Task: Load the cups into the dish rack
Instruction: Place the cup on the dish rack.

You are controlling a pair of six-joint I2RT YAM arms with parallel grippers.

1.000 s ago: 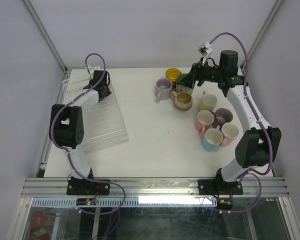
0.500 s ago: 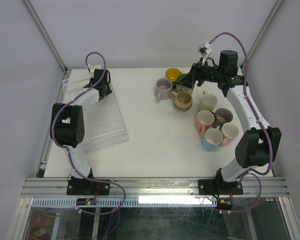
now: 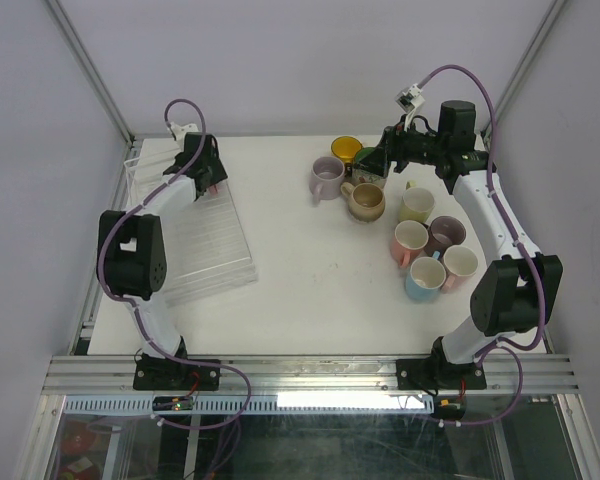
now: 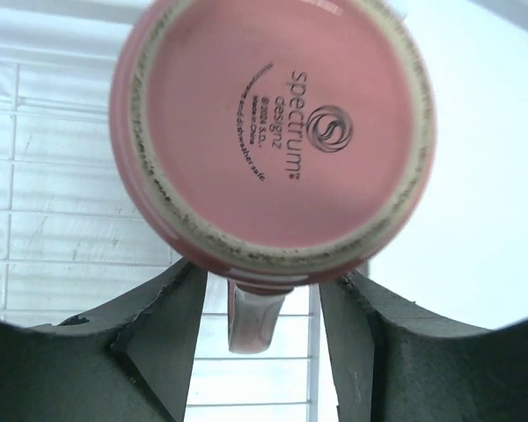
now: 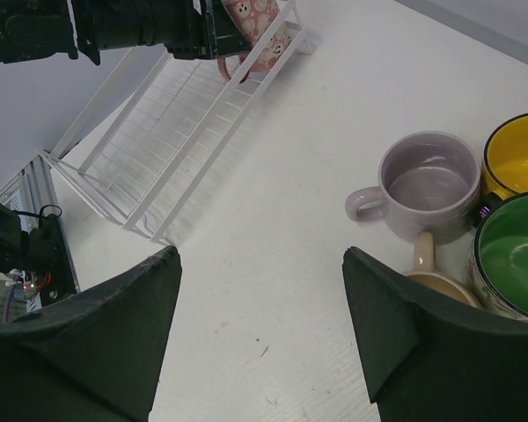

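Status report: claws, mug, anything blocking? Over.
Left claw open, astride handle of pink mug. Mug upside down over rack. Right claw open, empty, by lilac mug. No obstruction seen.

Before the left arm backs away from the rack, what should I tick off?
1. Orientation: the pink ceramic mug is base-up over the white wire dish rack: ok.
2. Release: the left hand has gaps on both sides of the mug's handle: ok.
3. Seating: whether the mug rests fully on the rack: cannot tell, the contact is hidden.
4. The right hand is open and empty: ok.
5. All cups loaded: not ok. The lilac ceramic mug, the green glazed mug and others stand on the white table.
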